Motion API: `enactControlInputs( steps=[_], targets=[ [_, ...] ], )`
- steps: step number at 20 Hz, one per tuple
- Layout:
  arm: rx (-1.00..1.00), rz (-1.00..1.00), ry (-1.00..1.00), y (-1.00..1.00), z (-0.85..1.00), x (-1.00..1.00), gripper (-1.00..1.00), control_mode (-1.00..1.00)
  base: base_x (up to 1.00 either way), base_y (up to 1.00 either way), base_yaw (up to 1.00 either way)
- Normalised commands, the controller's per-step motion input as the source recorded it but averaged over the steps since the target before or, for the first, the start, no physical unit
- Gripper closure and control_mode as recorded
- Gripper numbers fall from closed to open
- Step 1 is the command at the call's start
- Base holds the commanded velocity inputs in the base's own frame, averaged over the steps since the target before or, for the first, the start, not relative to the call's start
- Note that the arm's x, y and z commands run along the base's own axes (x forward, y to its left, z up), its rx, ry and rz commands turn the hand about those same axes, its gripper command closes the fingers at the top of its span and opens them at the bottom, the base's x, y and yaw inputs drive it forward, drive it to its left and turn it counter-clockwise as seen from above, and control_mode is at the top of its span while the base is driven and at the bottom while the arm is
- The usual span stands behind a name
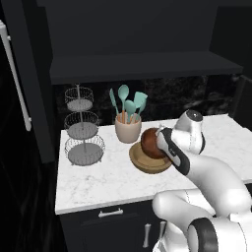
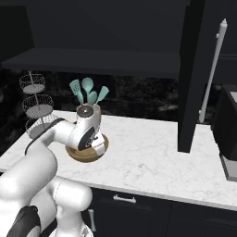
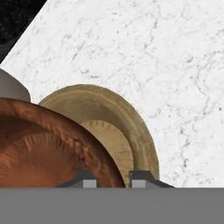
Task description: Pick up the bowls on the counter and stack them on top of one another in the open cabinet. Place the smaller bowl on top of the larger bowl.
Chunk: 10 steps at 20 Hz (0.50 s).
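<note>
The pincer (image 3: 113, 181) pinches the rim of the small reddish-brown bowl (image 1: 150, 142), held tilted directly over the tan wooden bowl (image 3: 109, 118) on the countertop (image 1: 98, 179). Both bowls are empty; the small one looks rigid, glossy, likely slippery. Utensil cup (image 1: 127, 129) beyond holds teal spatulas (image 1: 129, 103).

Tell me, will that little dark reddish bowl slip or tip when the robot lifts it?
The smaller bowl looks rigid and glossy, so it may be somewhat slippery. It already sits tilted above the larger bowl, pinched at its rim by the fingers, so it could swing or tip. It is probably light.
</note>
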Motion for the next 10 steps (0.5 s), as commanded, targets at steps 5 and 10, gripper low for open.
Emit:
enactControlInputs(
  steps=[5, 10],
  targets=[
    [0.0, 0.0, 0.06, 0.13, -0.37, 0.47, 1.0, -1.0, 0.0, 0.0, 0.0],
    [0.0, 0.0, 0.08, 0.0, -0.43, 0.53, 1.0, -1.0, 0.0, 0.0, 0.0]
  ],
)
